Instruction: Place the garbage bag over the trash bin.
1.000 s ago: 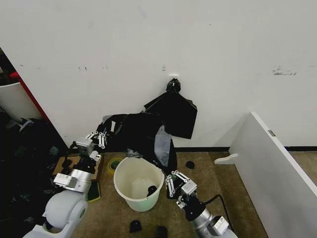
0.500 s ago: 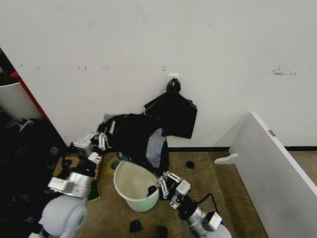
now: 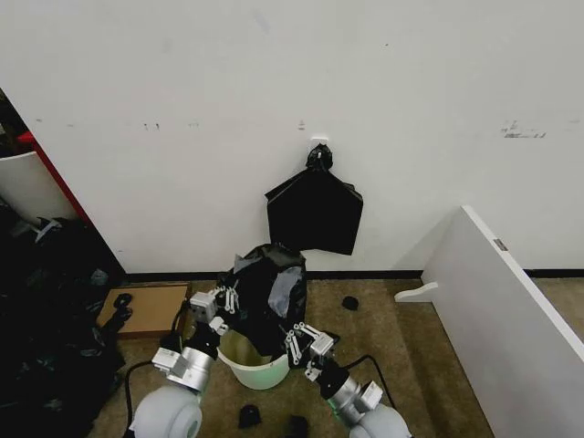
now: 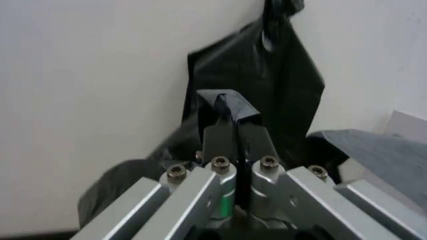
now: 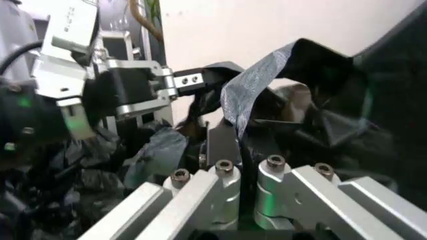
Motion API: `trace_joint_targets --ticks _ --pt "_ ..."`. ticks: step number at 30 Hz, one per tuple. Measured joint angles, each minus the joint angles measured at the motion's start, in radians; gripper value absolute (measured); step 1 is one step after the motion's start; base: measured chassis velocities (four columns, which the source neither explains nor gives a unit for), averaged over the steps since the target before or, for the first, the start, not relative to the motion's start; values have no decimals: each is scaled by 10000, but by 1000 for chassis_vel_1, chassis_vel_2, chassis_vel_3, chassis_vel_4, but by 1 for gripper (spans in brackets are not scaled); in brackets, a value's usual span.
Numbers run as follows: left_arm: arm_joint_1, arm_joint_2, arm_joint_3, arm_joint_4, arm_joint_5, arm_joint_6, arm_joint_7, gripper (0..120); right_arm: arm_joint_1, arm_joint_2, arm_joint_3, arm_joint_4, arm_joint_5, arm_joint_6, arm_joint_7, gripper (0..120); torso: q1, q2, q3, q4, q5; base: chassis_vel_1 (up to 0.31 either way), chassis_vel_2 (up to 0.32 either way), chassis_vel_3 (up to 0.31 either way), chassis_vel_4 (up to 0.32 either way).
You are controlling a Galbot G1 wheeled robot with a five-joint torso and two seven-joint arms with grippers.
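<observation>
Bag bunched above the bin, at 6 o'clock from the flat black bag on the wall. We hold it with both claws: left gripper clamped narrow on film at the bin's 10 o'clock, right gripper pinching an edge at 3 o'clock. Our read: mouth brought over the rim, not yet spread or pulled down. No readable labels or writing.

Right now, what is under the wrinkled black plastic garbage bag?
Under the wrinkled black plastic garbage bag, held by the left pincer and right pincer, the round white plastic trash bin's near rim shows. Its inside is partly covered.
</observation>
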Motion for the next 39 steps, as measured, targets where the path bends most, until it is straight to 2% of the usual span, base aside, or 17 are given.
trace_joint_targets --ticks 4,9,12,17,21,23,25,30,33,36,39 --pt "227 -7 105 89 9 42 -355 0 -16 -134 -33 -105 -311 -170 413 0 0 0 0 0 1 0 0 0 0" --pt "594 3 248 405 151 171 -1457 0 -257 -667 51 1 -799 -596 703 0 0 0 -1 1 0 0 0 0 0" --pt "592 -35 224 718 915 40 -2156 0 -418 -902 137 134 -924 -757 717 0 0 0 0 0 -2 0 0 0 0" --pt "666 34 109 902 1785 -339 -2551 0 -693 -1137 274 501 -1126 -785 652 0 0 0 0 0 0 0 0 0 0" --pt "587 40 171 970 1620 -585 -2199 0 -724 -1171 384 718 -933 -685 444 0 0 0 -1 1 0 0 0 0 0" --pt "440 -39 261 1040 1194 -936 -1417 0 -676 -1139 416 742 -679 -508 306 0 0 0 -1 0 -1 0 0 0 0" --pt "211 -128 365 1210 326 -1528 -135 0 -600 -1027 398 727 -187 -134 87 0 0 0 -1 -1 0 0 0 0 0" --pt "-148 -178 383 1649 -618 -2150 1119 0 -542 -814 329 507 305 360 -416 0 0 0 0 0 -1 0 0 0 0" --pt "-274 -164 336 1794 -1057 -2175 1362 0 -466 -652 303 293 467 548 -671 0 0 0 0 -2 0 0 0 0 0" --pt "-279 -136 328 1781 -1470 -1815 1204 0 -404 -555 261 150 532 620 -745 0 0 0 0 1 -1 0 0 0 0" --pt "-272 -145 308 1788 -1515 -1071 510 0 -301 -425 145 -47 532 648 -777 0 0 1 0 0 -1 0 0 0 0"
